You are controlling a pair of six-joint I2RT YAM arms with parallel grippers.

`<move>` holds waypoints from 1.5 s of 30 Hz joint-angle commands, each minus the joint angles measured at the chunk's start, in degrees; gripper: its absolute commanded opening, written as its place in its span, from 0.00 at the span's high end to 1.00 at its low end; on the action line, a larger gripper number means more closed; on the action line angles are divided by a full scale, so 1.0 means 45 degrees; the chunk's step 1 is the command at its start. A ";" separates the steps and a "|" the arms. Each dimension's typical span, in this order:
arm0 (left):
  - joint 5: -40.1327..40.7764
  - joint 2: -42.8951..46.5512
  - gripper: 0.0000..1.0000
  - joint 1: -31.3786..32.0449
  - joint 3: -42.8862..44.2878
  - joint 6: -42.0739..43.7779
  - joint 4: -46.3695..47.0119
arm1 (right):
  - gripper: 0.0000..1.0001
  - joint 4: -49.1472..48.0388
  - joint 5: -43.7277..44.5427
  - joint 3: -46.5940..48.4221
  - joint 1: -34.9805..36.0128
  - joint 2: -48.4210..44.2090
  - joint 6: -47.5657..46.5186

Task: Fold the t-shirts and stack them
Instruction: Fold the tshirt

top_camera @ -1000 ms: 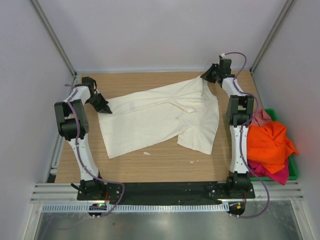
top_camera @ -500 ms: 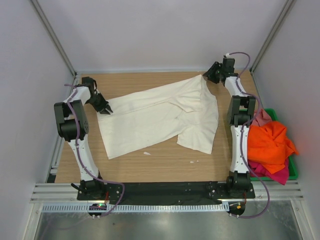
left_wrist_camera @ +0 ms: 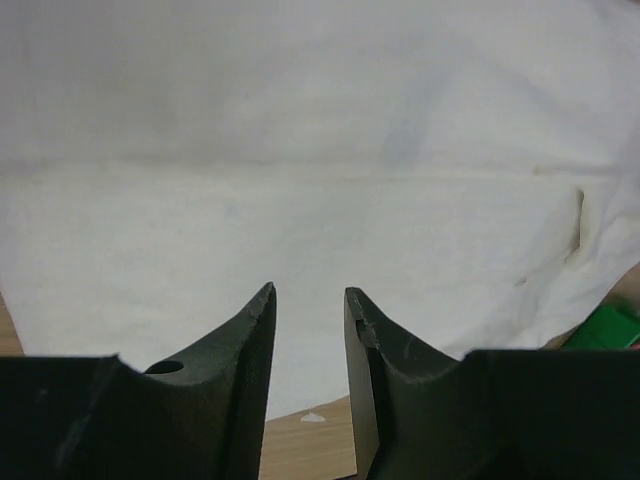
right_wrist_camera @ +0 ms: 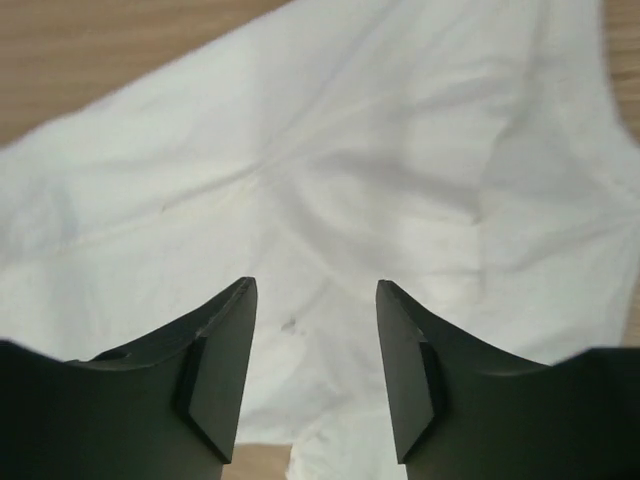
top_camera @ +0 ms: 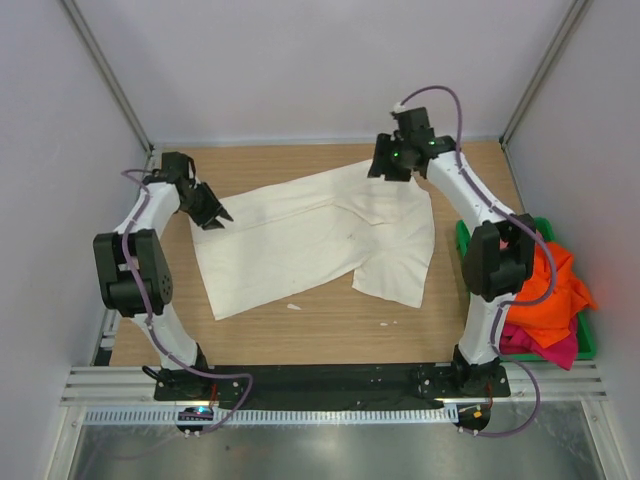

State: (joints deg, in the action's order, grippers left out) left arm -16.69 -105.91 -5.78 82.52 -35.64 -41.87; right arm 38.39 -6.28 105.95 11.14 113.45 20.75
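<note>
The cream-white t-shirt (top_camera: 320,235) lies spread on the bench (top_camera: 330,335). It runs from near the left edge up toward the far right corner, with one broad part hanging down toward the near edge on the right. It is not flat: creases fan out under the right arm, and a ridge crosses the cloth under the left.

The left fingers (top_camera: 212,210) hover at the shirt's left end, a little apart with nothing between them. The right fingers (top_camera: 386,165) hang over its far right part, spread wider and also empty.

To my eye the shirt is laid out and one fold has already been made. For a clean fold, each arm should come down on an outer edge rather than mid-cloth and pinch every layer there. Both should then lift together and low, so the shirt doesn't drag or bunch.

The orange shirt (top_camera: 545,285) and magenta shirt (top_camera: 550,348) wait heaped in the green bin (top_camera: 587,345) off the right edge.
</note>
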 commanded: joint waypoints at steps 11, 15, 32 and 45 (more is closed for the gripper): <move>-0.1682 0.2284 0.67 0.0874 -0.3610 -0.0518 0.0886 | 0.52 0.1097 0.3017 -0.1241 0.3150 0.1077 -0.2696; -0.1780 0.2266 0.67 0.0894 -0.3612 -0.0459 0.0886 | 0.53 0.1058 0.3329 -0.1065 0.3248 0.1741 -0.2873; -0.1839 0.2011 0.68 0.0875 -0.3455 -0.0186 0.0573 | 0.71 0.0200 0.4735 -0.0420 0.3248 0.2836 -0.2854; -0.1546 0.1953 0.69 0.0875 -0.3611 0.0009 0.0281 | 0.91 -0.2319 0.7000 0.1468 0.3053 0.3869 -0.2210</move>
State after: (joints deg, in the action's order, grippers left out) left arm -23.57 -97.71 -1.85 65.84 -36.93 -39.70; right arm 34.20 20.32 105.73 25.32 128.97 9.23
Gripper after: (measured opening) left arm 0.314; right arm 0.094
